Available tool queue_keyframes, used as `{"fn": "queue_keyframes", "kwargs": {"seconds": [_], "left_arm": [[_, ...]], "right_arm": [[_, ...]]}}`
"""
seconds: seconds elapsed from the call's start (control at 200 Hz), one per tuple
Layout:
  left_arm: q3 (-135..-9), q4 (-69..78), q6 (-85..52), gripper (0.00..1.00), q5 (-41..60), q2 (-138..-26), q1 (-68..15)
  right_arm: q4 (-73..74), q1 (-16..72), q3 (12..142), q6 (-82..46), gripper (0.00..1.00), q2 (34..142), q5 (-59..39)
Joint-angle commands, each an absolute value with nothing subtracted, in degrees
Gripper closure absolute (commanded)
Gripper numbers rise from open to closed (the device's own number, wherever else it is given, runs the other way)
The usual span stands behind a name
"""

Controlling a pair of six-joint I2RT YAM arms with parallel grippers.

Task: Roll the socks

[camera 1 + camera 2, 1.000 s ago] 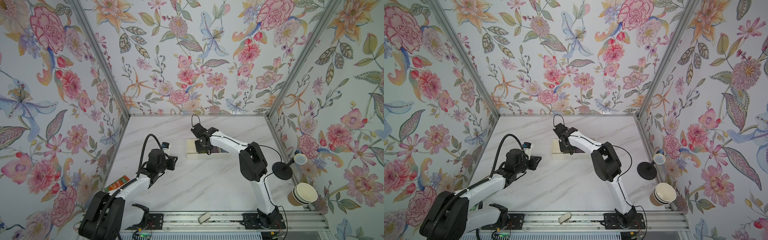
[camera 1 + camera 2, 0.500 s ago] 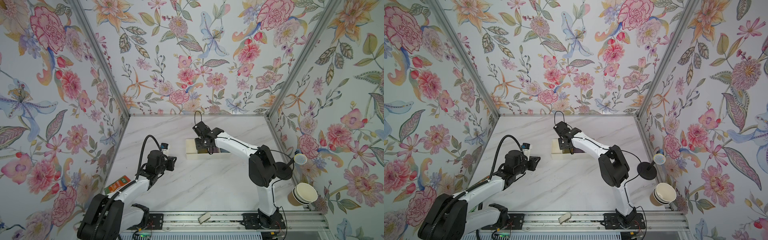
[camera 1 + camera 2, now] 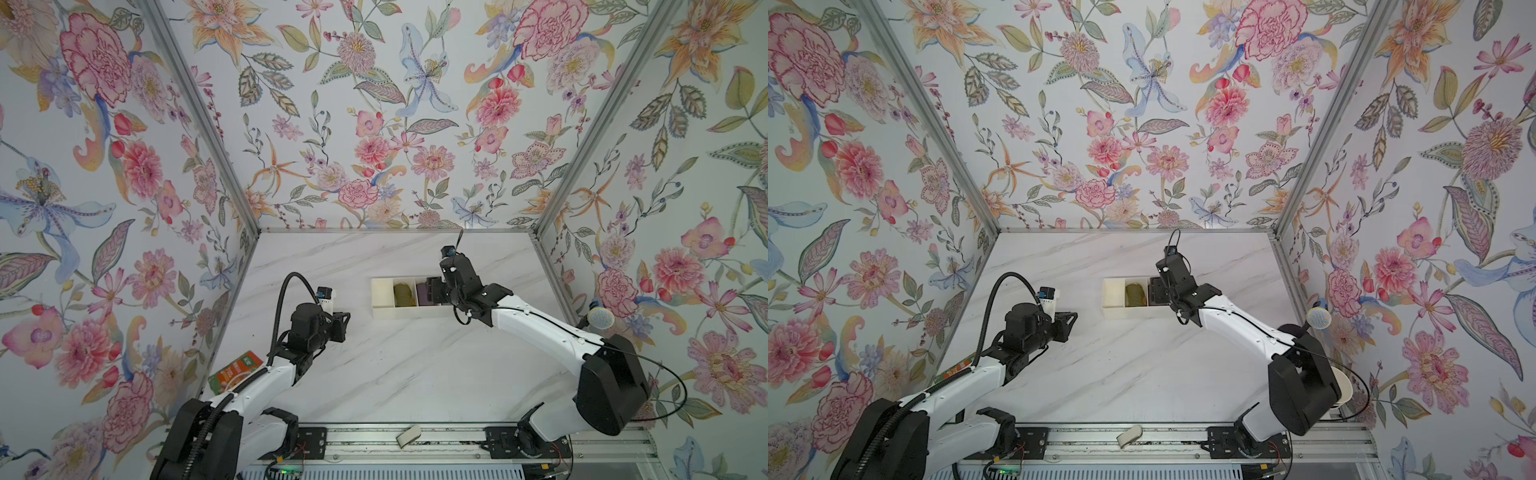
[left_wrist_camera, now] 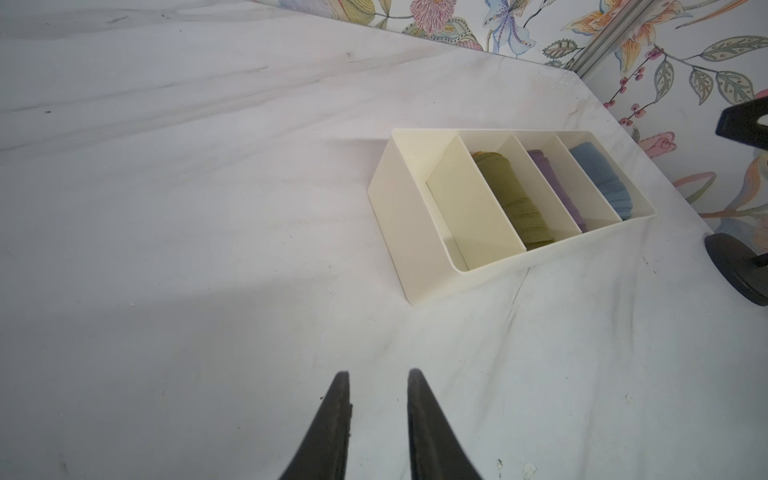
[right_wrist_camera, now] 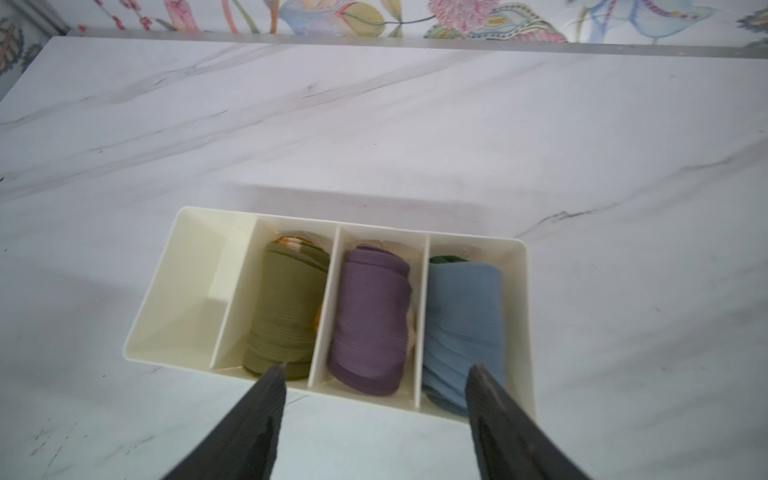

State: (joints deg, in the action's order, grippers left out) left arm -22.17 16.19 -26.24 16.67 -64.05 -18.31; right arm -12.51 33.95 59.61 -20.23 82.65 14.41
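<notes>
Olive socks (image 5: pixel 286 307) rolled in organizer (image 5: pixel 183 291); blue roll (image 5: pixel 461 324) only in wrist views. Left pincer (image 4: pixel 379 372), right pincer (image 5: pixel 376 368) released.

arms: white links (image 3: pixel 540 328), black joints (image 3: pixel 611 382) | cable: black corrugated hose (image 3: pixel 278 307) | claw fingers (image 4: pixel 332 424): dark, tapered
</notes>
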Motion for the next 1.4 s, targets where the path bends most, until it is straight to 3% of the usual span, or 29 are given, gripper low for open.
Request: {"fn": "queue_keyframes", "kwargs": {"seconds": [0.0, 0.08, 0.115, 0.135, 0.155, 0.18, 0.43, 0.671, 0.926, 1.146, 1.396], "left_arm": [[-21.0, 17.6, -24.9, 0.69, 13.9, -62.6, -17.5], [-21.0, 17.9, -24.1, 0.64, 11.7, -62.6, -17.3], [-21.0, 18.1, -23.9, 0.56, 10.8, -62.7, -17.2], [-21.1, 18.3, -23.7, 0.42, 10.3, -62.9, -17.1], [-21.2, 18.6, -23.5, 0.08, 9.9, -63.0, -17.0], [-21.3, 18.7, -23.4, 0.01, 9.1, -63.1, -17.0], [-22.4, 22.1, -19.7, 0.01, -0.7, -62.0, -14.9], [-19.2, 32.7, -11.9, 0.01, -20.4, -60.0, -13.3], [-17.2, 42.8, -8.9, 0.01, -19.7, -65.3, -7.7], [-8.7, 63.9, -8.9, 0.01, -16.0, -72.7, -3.9], [-12.2, 64.6, -6.7, 0.01, -12.6, -76.5, -3.7]], "right_arm": [[-4.1, 29.6, 52.1, -19.4, 0.27, 76.7, 14.6], [-2.2, 26.4, 47.0, -19.5, 0.24, 72.1, 14.2], [-1.8, 25.1, 45.3, -19.6, 0.24, 70.4, 14.4], [-1.6, 24.3, 44.3, -19.5, 0.24, 69.5, 14.5], [-1.5, 23.6, 43.5, -19.5, 0.24, 68.7, 14.5], [-1.5, 22.6, 42.7, -19.4, 0.23, 67.7, 14.5], [-0.4, 13.8, 34.6, -16.8, 0.21, 60.0, 15.4], [4.5, 6.9, 26.8, -15.9, 0.21, 55.4, 13.6], [9.9, 3.7, 23.4, -13.1, 0.21, 56.6, 13.3], [12.7, 1.6, 22.1, -12.1, 0.21, 57.4, 12.1], [15.4, 0.2, 20.9, -11.9, 0.21, 57.3, 11.3]]}}
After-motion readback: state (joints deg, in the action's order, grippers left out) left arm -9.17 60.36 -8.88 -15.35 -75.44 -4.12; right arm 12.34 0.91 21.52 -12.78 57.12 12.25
